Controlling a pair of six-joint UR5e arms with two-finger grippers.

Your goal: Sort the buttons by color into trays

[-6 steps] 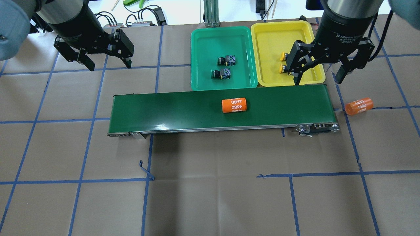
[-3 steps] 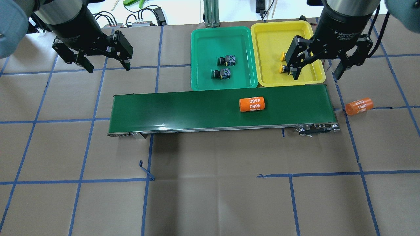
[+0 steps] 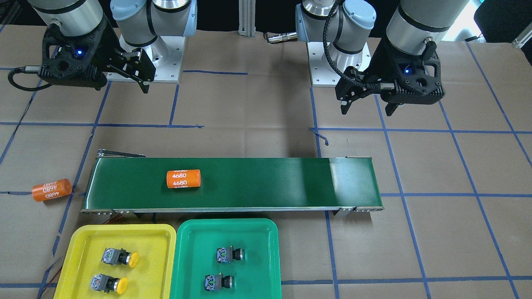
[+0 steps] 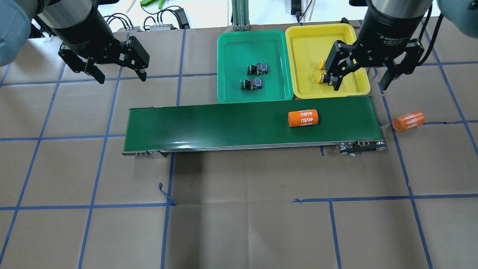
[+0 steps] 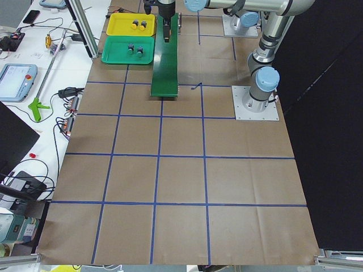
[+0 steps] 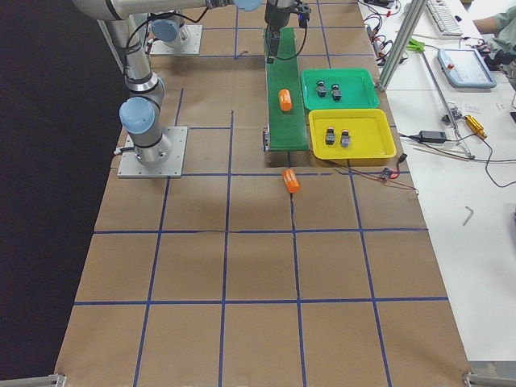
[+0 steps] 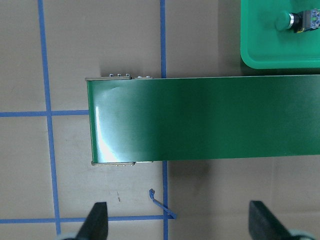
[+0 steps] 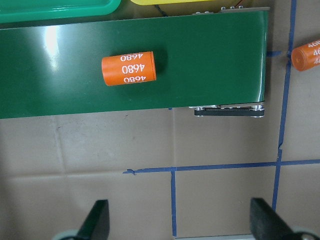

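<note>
Overhead exterior view showed what had just changed: the orange tube [image 4: 302, 118] had ridden along the belt [image 4: 224, 125] toward the robot's right end; a second before, it lay near the middle. A second orange tube [image 4: 408, 121] lay on the table [image 4: 239, 224] just past that end and had not moved. The right pincer [image 4: 360, 87] and the left pincer [image 4: 121, 77] had hardly stirred. Both pincers hung high on the robot's side of the belt, with their fingers spread wide and nothing between them.

No button had moved. The two yellow buttons [image 3: 119, 257] lay in the yellow tray [image 3: 124, 227]; the two green buttons [image 3: 230, 254] lay in the green tray [image 3: 257, 270]. The trays sat side by side, touching, just beyond the belt on the far side from the robot. Each color was in its own tray, so the sorting looked done to me; the tubes are not buttons, so the moving tube did not seem to matter for this job.

All four buttons lay on their sides; none stood up. Each one's long line ran the same way as the belt, from side to side across the table. Every round cap pointed toward the robot's left, and every block end pointed toward its right. In each tray the two buttons lay near each other, not touching, one behind the other.
</note>
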